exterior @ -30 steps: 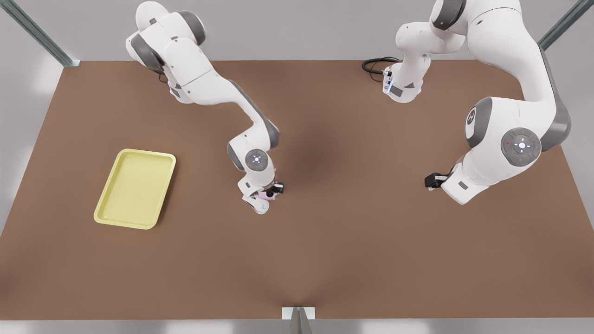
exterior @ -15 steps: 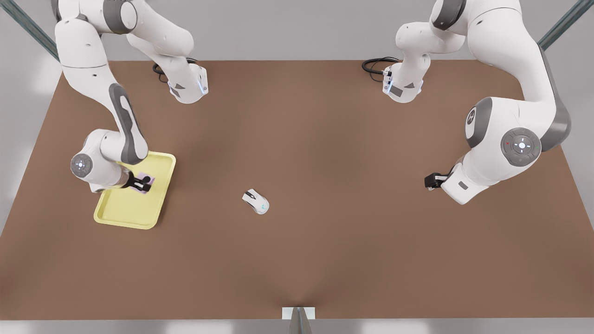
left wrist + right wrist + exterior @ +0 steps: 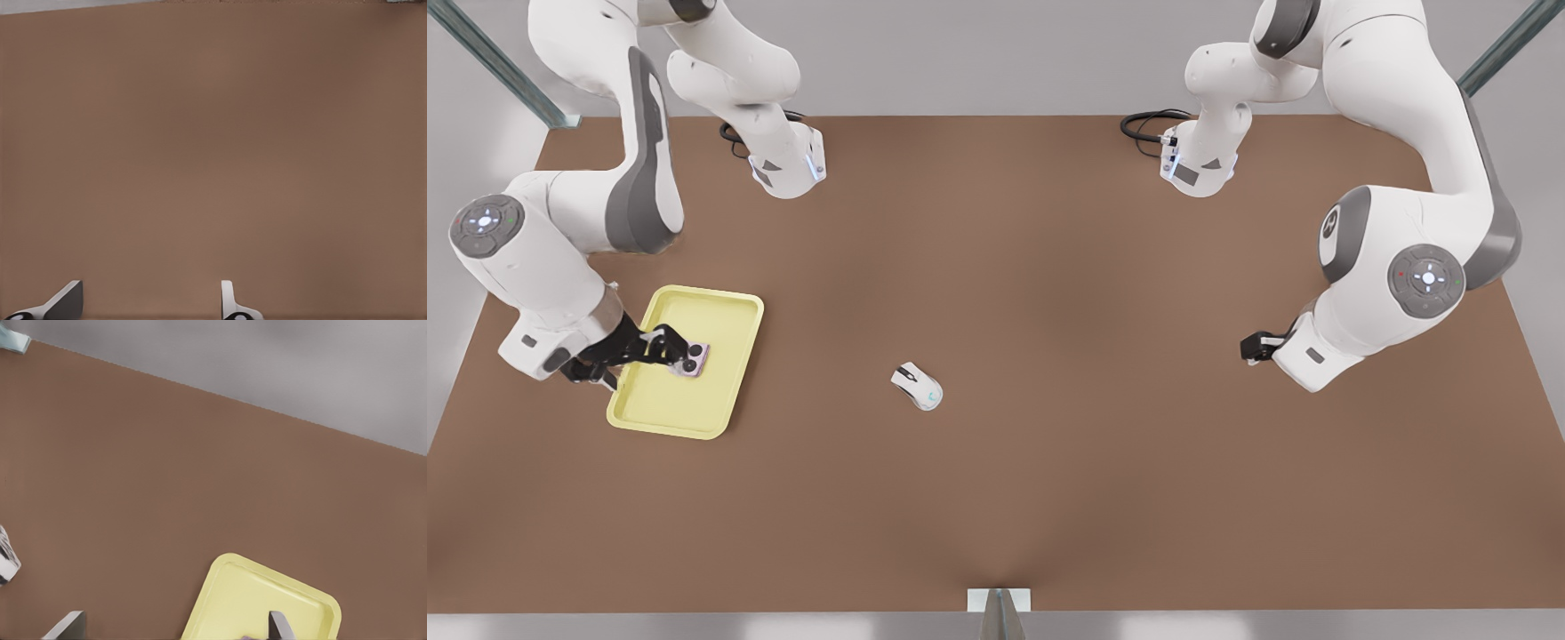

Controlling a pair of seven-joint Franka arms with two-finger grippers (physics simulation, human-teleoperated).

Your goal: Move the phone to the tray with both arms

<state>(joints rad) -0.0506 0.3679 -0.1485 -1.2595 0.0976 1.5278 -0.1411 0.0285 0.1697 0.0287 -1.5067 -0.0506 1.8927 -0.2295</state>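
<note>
In the front view, the right gripper (image 3: 665, 348) reaches over the tray's near-left rim from the front view's left, its fingers (image 3: 660, 336) spread apart around the near end of the phone (image 3: 691, 359), which lies flat inside the tray (image 3: 720, 391) with its two black camera circles facing up; whether the fingers touch the phone cannot be told. The pale yellow tray sits on the brown counter (image 3: 1049, 444) toward the front view's left. A white computer mouse (image 3: 917, 387) lies on the counter near the middle, well apart from the tray. The left gripper (image 3: 1254, 347) waits over the counter at the front view's right, holding nothing. In the left wrist view, the two fingers (image 3: 230, 301) of the left gripper (image 3: 147, 301) stand wide apart above bare counter (image 3: 213, 147). In the right wrist view, the right gripper (image 3: 175, 627) shows its fingers (image 3: 279, 628) parted, with the tray (image 3: 253, 600) beneath them.
</note>
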